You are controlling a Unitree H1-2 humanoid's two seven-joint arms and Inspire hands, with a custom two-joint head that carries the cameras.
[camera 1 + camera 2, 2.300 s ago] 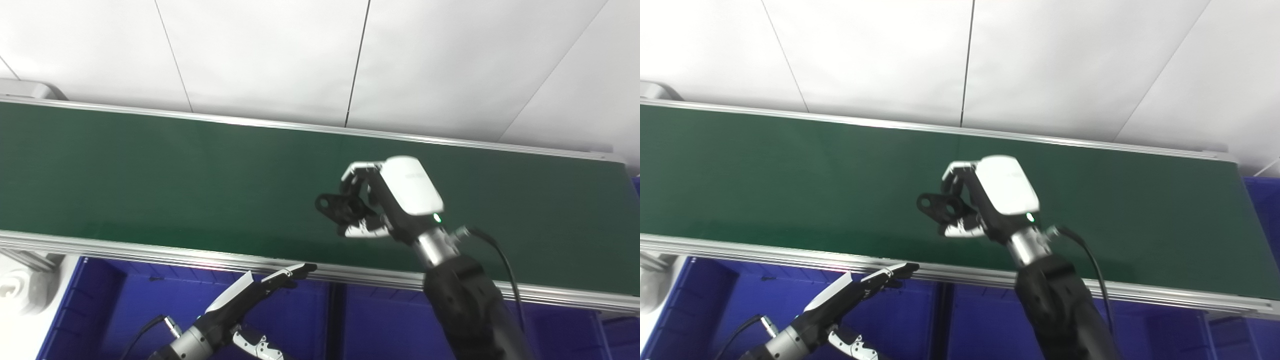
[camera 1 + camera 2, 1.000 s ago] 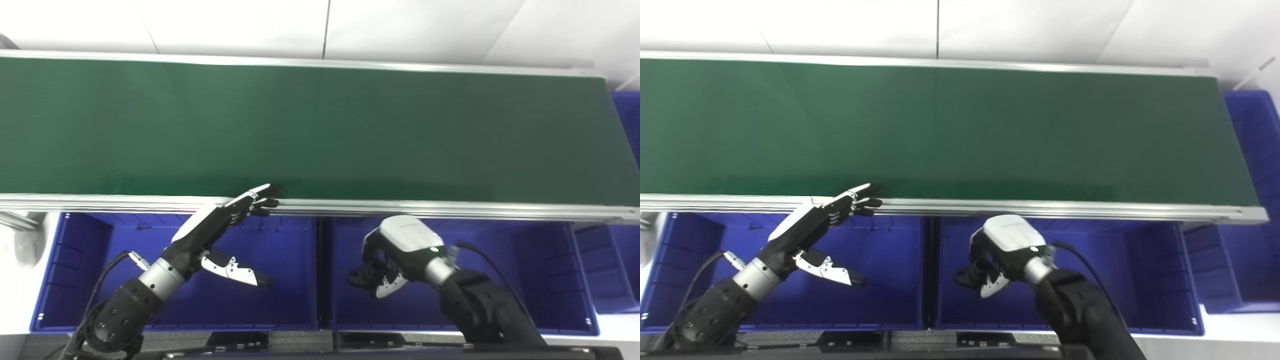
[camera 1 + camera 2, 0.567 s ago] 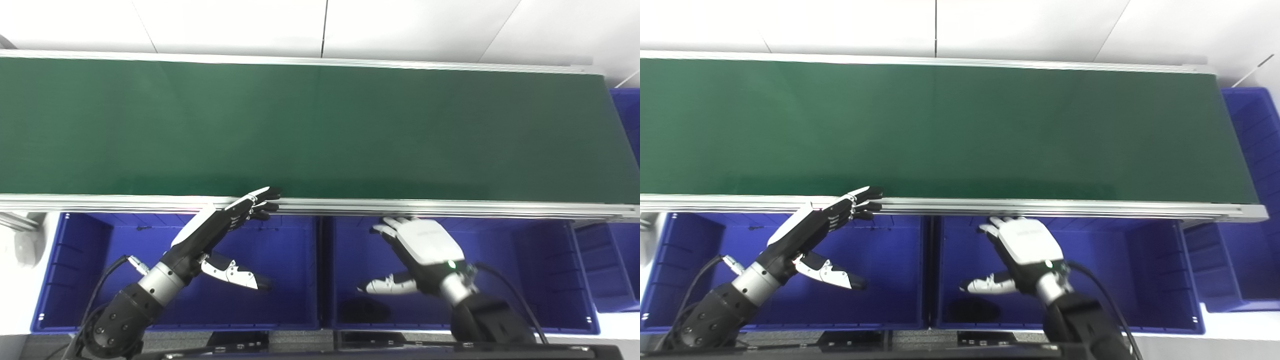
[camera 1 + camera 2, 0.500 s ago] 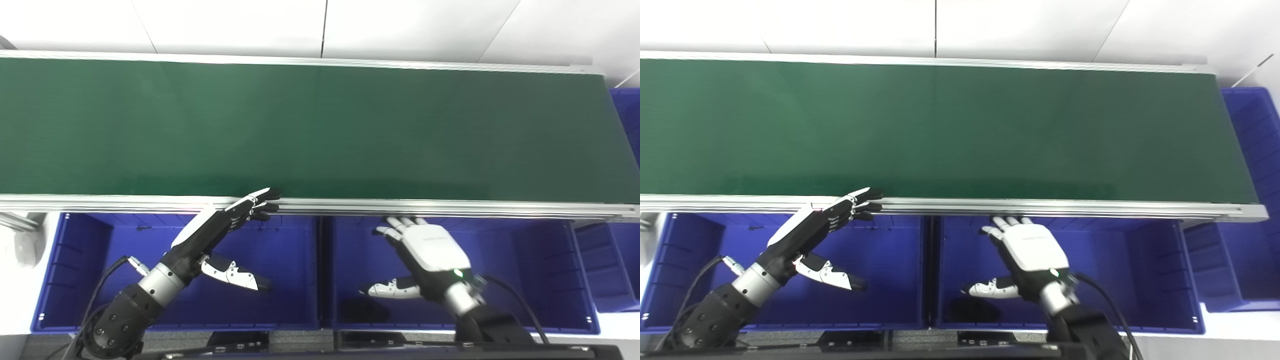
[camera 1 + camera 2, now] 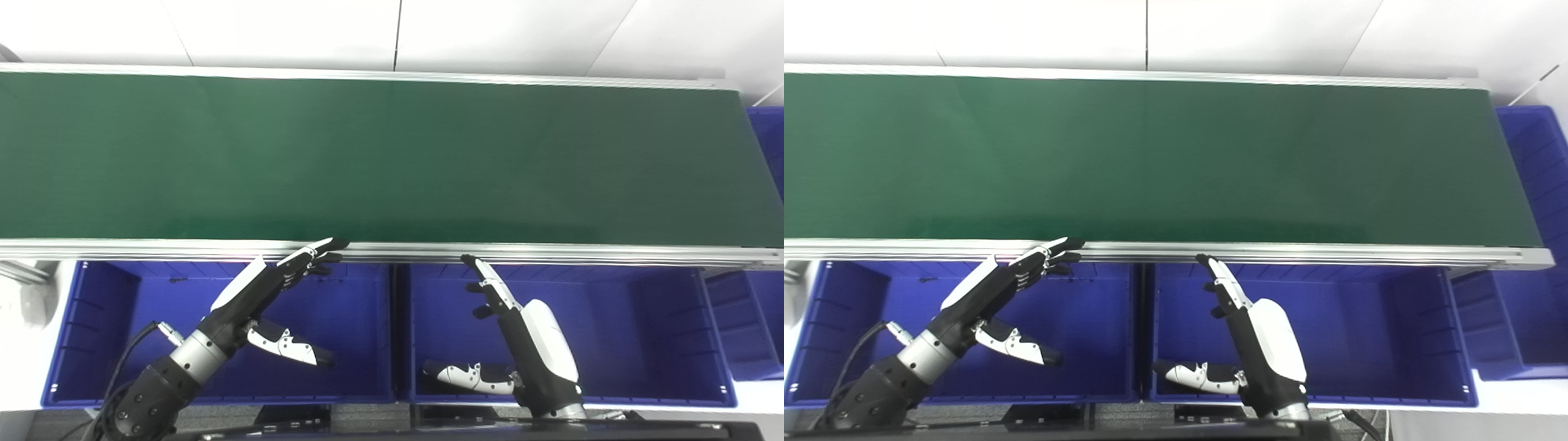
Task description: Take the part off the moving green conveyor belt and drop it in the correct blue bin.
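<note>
The green conveyor belt [image 5: 392,159] runs across the view with no part on it. Two blue bins stand side by side below its near rail. My right hand [image 5: 533,337] is open over the right bin [image 5: 643,343], edge-on, fingers pointing up at the rail and thumb stretched left near the bin floor. It holds nothing. The black part does not show; that hand and its thumb cover the bin's front left corner. My left hand [image 5: 263,300] is open over the left bin [image 5: 110,331], fingertips at the rail.
The aluminium rail [image 5: 551,252] borders the belt's near edge just above both hands. A third blue bin [image 5: 756,318] sits at the lower right, and another [image 5: 1534,159] stands past the belt's right end. White wall panels lie behind the belt.
The camera tilted down to the bins. My right hand carried the black part off the belt, opened over the right bin and let it fall, then turned edge-on and drew back. Left hand barely moved.
</note>
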